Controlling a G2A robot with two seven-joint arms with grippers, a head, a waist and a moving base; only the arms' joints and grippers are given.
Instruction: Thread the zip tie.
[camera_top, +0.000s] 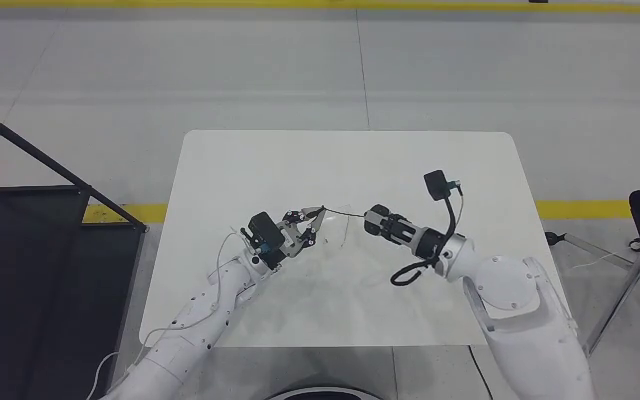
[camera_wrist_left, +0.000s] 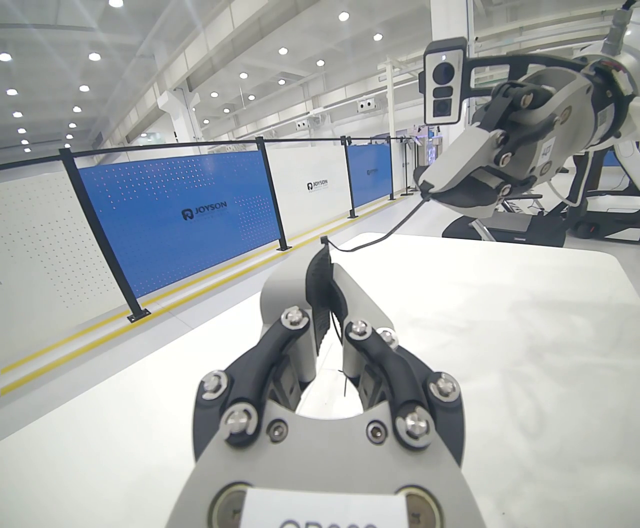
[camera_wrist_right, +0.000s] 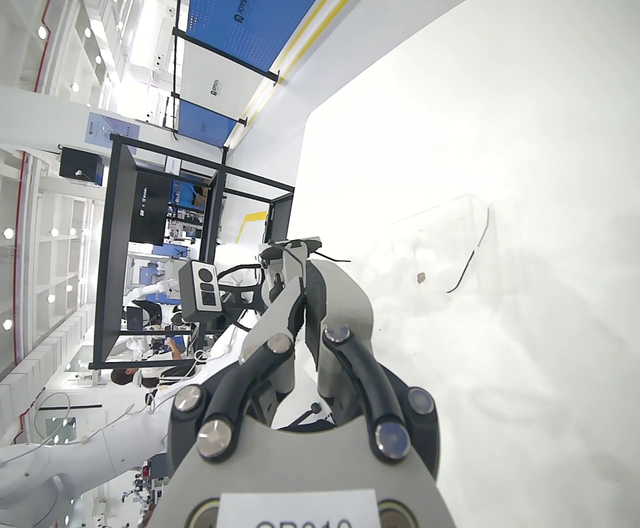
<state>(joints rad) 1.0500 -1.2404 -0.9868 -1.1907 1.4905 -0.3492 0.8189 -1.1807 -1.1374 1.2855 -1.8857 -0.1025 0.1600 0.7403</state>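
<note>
So far, the zip tie is only gripped, strung above the middle of the table between the two grippers. The left gripper is pressed together on one end and the right gripper is pinched on the other. I see no closed loop, so the threading looks mostly undone: tip into head, then pull through. The left wrist view shows a small block, likely the head, poking just past the left fingertips and the strap sagging across to the right gripper. The top view gives a thin line. The right wrist view adds a spare tie lying in a clear box nearby.
</note>
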